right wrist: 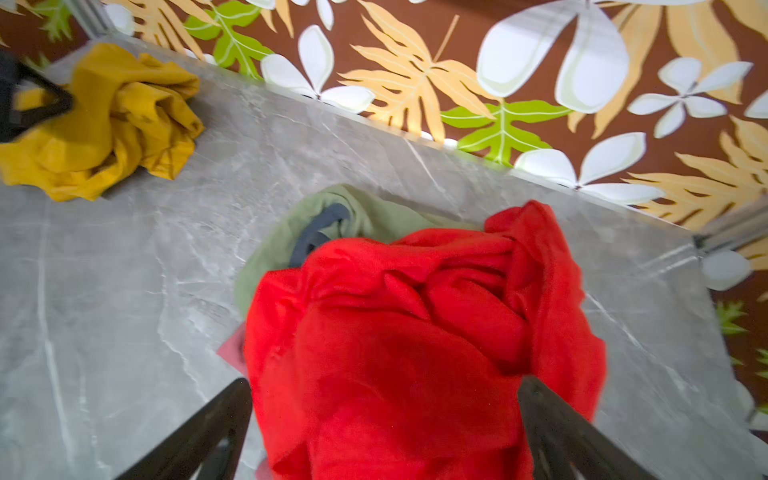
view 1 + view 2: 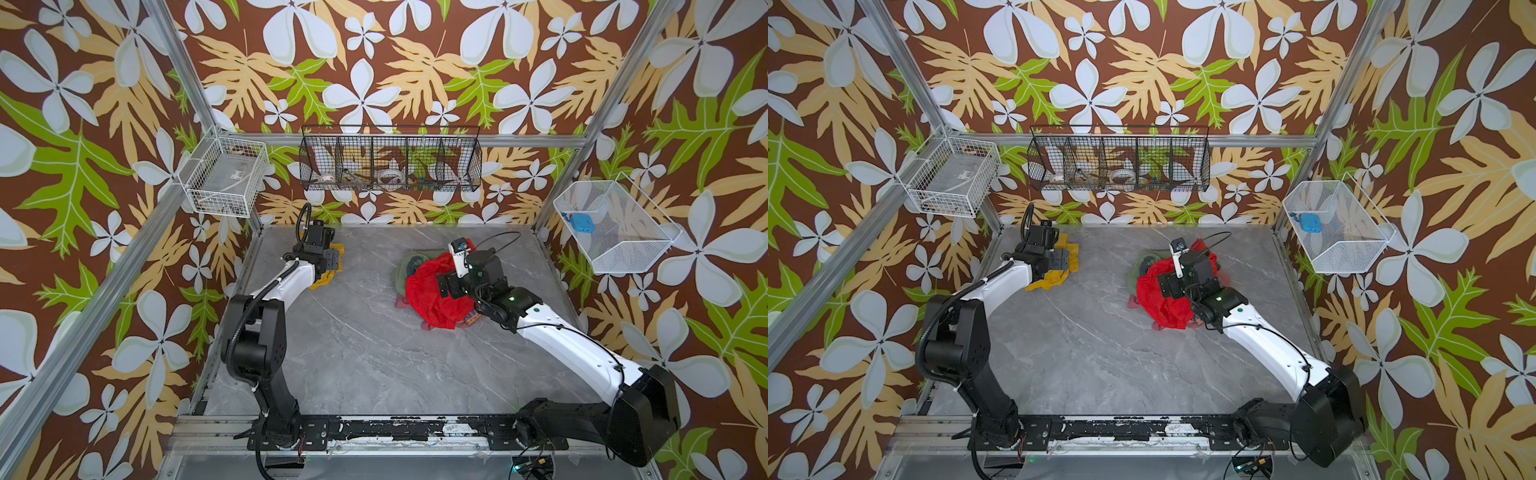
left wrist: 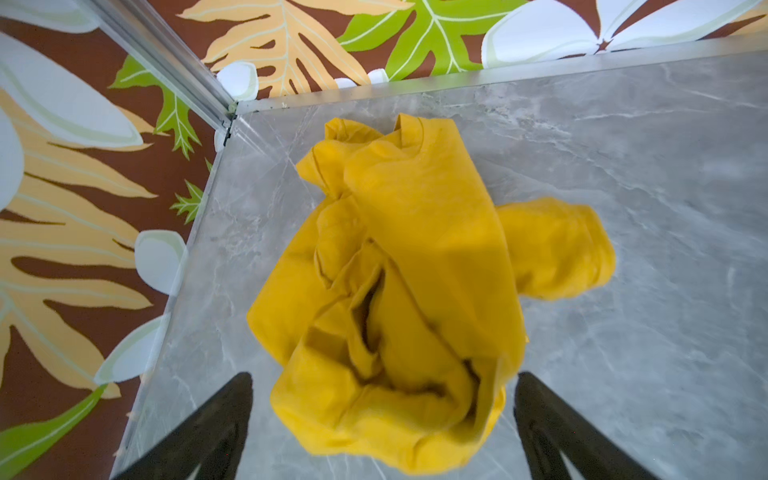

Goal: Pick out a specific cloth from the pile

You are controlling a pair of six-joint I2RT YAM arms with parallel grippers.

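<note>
Overhead, a grey table (image 2: 374, 353) carries two separate heaps. The pile (image 2: 432, 291) sits right of centre. The cloth (image 3: 415, 270), mustard yellow and crumpled, lies well apart from it in the far left corner, near the walls (image 2: 124, 166).

The left gripper (image 3: 384, 374) hangs just above the cloth with its fingers spread wide, pinching nothing. The cloth's near edge, between those fingers, is blurred, so it is unclear whether a fold touches one. If a fold does catch on a finger when the arm lifts, the cloth could be dragged along, perhaps back toward the pile.

The right gripper (image 1: 385, 379), fingers also spread and empty, hovers over the red cloth (image 1: 395, 332) on top of the pile. Closing there would take the wrong cloth and could pull the heap across the table.

A green cloth (image 1: 374, 216) shows behind the red one, and a pink piece (image 1: 232, 349) shows at its edge. A black basket (image 2: 390, 158) and two white baskets (image 2: 224, 178) hang on the walls, clear of both arms. Nothing lies between the cloth and the pile, and only the corner walls crowd the left arm.
</note>
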